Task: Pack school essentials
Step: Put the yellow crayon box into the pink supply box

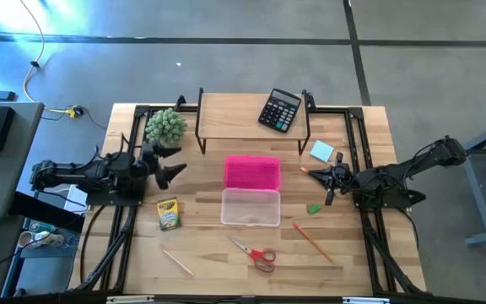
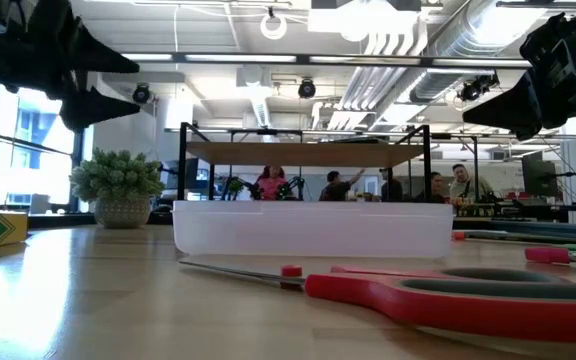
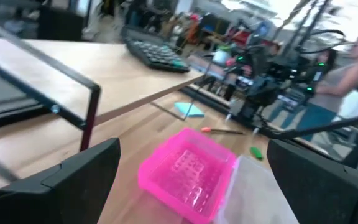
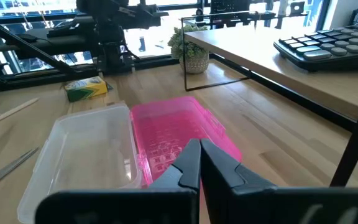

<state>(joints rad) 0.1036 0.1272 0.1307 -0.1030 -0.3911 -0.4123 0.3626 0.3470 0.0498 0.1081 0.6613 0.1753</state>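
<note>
Right gripper [image 1: 328, 179], fingers pressed together and empty, hovers right of the pink case [image 1: 252, 171]; green eraser [image 1: 314, 209] lies just beside it.

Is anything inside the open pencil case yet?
Both halves look empty: the pink half shows only its moulded floor, and the clear half shows the table through it. The low view sees only the clear wall, so its floor there is not readable.
</note>
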